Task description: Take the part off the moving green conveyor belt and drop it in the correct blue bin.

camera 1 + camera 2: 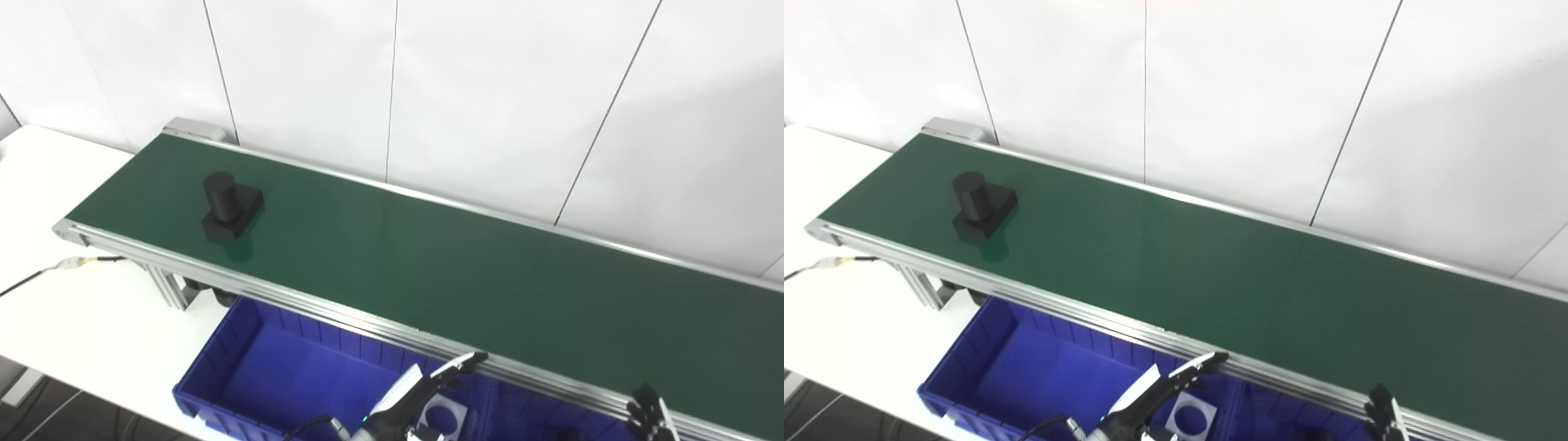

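Note:
A black part (229, 205), an upright cylinder on a square base, rides the green conveyor belt (429, 263) near its far left end. My left hand (422, 392) hovers low over the blue bin (245, 392) in front of the belt, fingers stretched apart and holding nothing. Only the fingertips of my right hand (649, 419) show at the bottom right edge, spread and empty. Both hands are far from the part.
A white square piece with a round hole (444, 416) lies in the bin area under my left hand. A second blue bin (539, 416) adjoins on the right. A cable (67, 264) runs over the white table (79, 318) at left. The wall stands right behind the belt.

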`<state>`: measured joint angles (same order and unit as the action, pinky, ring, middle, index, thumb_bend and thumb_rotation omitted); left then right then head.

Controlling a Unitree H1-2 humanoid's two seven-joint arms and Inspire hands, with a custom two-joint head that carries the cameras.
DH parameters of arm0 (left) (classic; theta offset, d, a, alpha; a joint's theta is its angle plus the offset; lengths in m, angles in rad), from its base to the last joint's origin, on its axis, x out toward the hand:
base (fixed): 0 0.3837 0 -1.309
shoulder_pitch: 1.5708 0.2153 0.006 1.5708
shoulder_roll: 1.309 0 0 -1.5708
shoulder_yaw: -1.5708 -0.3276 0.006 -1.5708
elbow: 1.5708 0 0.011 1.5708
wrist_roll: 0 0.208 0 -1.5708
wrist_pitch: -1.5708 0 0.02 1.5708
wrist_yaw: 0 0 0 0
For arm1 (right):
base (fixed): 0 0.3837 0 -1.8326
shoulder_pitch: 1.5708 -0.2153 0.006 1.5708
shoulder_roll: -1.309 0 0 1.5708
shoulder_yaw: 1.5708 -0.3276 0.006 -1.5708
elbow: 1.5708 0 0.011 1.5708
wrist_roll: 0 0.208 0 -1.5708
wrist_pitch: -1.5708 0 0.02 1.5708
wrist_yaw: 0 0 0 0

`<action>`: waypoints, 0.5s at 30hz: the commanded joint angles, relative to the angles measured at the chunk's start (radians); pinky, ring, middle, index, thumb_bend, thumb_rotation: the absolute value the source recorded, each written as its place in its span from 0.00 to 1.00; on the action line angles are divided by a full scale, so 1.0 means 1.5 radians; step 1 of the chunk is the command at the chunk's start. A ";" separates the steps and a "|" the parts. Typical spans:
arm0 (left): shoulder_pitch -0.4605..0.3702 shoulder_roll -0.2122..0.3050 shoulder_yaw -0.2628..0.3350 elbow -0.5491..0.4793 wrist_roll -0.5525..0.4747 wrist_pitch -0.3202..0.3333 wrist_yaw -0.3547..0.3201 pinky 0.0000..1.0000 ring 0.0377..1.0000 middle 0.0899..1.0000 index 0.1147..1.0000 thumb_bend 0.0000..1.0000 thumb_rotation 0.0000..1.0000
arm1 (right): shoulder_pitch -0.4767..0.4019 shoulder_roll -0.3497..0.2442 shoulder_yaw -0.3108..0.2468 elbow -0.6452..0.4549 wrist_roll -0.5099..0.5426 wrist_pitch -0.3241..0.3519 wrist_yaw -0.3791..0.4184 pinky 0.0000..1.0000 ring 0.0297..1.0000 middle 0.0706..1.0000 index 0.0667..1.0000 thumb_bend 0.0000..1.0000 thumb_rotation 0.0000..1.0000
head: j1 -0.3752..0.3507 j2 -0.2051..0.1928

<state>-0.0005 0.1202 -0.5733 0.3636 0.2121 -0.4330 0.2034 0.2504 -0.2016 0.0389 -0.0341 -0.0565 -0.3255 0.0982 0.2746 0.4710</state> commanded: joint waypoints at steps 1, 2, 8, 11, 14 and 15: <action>-0.020 0.001 -0.008 -0.006 0.003 -0.025 0.020 0.84 0.92 0.96 0.94 0.99 0.41 | -0.008 0.003 -0.006 -0.007 0.004 -0.046 -0.006 0.88 0.93 0.95 0.97 0.88 0.16 | -0.001 0.000; -0.022 0.002 -0.011 -0.003 0.003 -0.025 0.024 0.84 0.92 0.96 0.94 0.99 0.41 | -0.008 0.004 -0.006 -0.007 0.003 -0.046 -0.006 0.87 0.93 0.95 0.97 0.88 0.16 | -0.007 -0.007; -0.027 0.008 -0.027 0.007 -0.001 -0.025 0.044 0.88 0.94 0.96 0.94 1.00 0.41 | -0.007 0.004 -0.006 -0.011 0.014 -0.058 0.000 0.82 0.89 0.92 0.95 0.90 0.19 | -0.015 -0.013; -0.034 0.010 -0.038 0.017 0.000 -0.025 0.058 0.87 0.93 0.95 0.94 1.00 0.42 | -0.004 0.006 -0.010 -0.033 0.009 -0.051 -0.005 0.79 0.88 0.92 0.93 0.92 0.22 | -0.038 -0.019; -0.038 0.012 -0.048 0.020 0.000 -0.025 0.068 0.86 0.93 0.95 0.94 1.00 0.43 | -0.001 0.008 -0.013 -0.064 0.013 -0.031 -0.004 0.79 0.88 0.92 0.93 0.94 0.23 | -0.037 -0.019; -0.038 0.012 -0.049 0.020 -0.004 -0.025 0.067 0.85 0.92 0.95 0.94 1.00 0.43 | -0.001 0.007 -0.014 -0.080 0.012 -0.020 -0.003 0.80 0.88 0.92 0.94 0.94 0.23 | -0.036 -0.018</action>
<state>-0.0236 0.1349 -0.6438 0.4041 0.2091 -0.4330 0.2810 0.2530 -0.1914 0.0275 -0.0992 -0.0542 -0.3485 0.0984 0.2194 0.4418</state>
